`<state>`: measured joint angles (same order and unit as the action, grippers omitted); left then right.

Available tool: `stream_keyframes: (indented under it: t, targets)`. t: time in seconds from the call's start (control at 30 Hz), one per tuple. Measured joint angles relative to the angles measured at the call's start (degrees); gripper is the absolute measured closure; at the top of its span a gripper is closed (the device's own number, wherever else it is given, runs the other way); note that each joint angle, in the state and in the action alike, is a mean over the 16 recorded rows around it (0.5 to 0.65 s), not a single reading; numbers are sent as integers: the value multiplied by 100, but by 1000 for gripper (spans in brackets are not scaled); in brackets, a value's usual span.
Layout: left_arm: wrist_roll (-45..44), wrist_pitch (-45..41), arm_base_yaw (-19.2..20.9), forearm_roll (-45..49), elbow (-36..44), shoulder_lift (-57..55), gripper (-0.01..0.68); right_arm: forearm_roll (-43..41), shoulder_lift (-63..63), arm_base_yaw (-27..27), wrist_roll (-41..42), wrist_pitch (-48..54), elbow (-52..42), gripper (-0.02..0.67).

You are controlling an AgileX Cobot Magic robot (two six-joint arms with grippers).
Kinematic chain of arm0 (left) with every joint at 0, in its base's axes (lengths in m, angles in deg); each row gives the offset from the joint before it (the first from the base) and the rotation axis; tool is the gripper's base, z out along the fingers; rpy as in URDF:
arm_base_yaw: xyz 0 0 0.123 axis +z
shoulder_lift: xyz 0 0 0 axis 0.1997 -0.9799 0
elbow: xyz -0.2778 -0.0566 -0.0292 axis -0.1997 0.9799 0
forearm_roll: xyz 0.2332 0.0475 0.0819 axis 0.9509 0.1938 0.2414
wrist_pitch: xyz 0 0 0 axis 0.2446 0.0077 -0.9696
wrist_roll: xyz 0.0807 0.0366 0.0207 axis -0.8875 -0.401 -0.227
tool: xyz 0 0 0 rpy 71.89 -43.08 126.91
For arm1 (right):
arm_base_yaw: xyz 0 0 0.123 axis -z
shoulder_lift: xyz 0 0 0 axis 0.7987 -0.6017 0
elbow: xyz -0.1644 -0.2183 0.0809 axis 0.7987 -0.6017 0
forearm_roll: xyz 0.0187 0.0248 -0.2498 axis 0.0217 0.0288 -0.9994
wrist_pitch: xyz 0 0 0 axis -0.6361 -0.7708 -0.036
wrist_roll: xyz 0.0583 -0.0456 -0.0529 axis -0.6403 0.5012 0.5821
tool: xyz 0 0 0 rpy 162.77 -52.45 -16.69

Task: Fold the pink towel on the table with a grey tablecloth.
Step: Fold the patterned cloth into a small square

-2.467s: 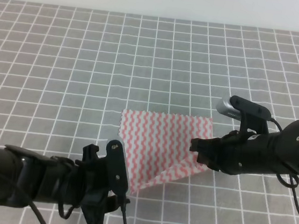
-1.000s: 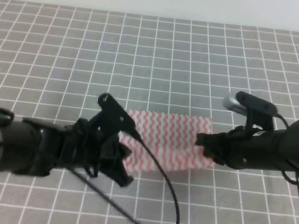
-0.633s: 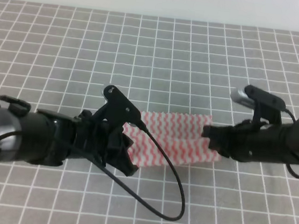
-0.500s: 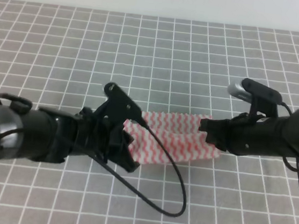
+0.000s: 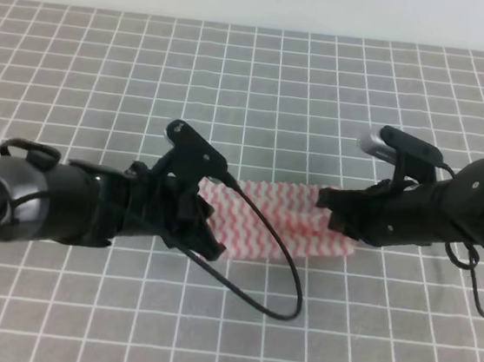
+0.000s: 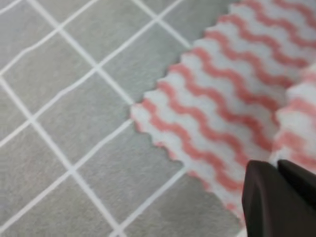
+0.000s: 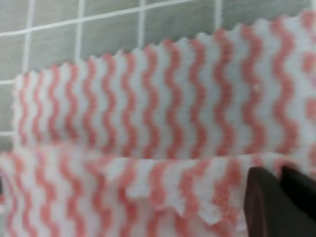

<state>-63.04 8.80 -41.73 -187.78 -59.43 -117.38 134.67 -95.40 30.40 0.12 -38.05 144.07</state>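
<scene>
Pink towel (image 5: 282, 216) held at both ends, stretched as a narrow band across the middle of the worktop (image 5: 253, 86).

Long axis of the towel runs left to right in the high view, roughly parallel to the near edge of the grey gridded cloth; its stripes run across its short width. Left end meets the left claw (image 5: 207, 221), right end meets the right claw (image 5: 330, 215). Left wrist view: a jagged corner of the towel lies flat on the grey cloth, and a second layer rises toward the dark fingers (image 6: 276, 200), which sit pressed together, clenched on the fabric. Right wrist view: two layers visible, the upper one lifted and rumpled, its pinked edge running into the closed fingers (image 7: 279, 200), likewise gripping the towel. A black cable (image 5: 274, 281) loops over the towel's near edge onto the worktop.
</scene>
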Motion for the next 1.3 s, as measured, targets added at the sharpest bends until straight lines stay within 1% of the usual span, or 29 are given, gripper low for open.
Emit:
stream_keyframes:
  t: [0.33,0.6,1.0,1.3]
  targets:
    - [155,-252,204,-11,-44,-157,675,-4,-103,154,14,4,20,663]
    - [177,-312,227,0,-70,-210,675,-9,-94,168,23,46,81,663]
    - [183,-369,236,-11,-344,-318,676,-30,-251,238,22,326,507,663]
    - [193,-398,331,-11,-557,-472,676,-35,-526,290,24,483,807,663]
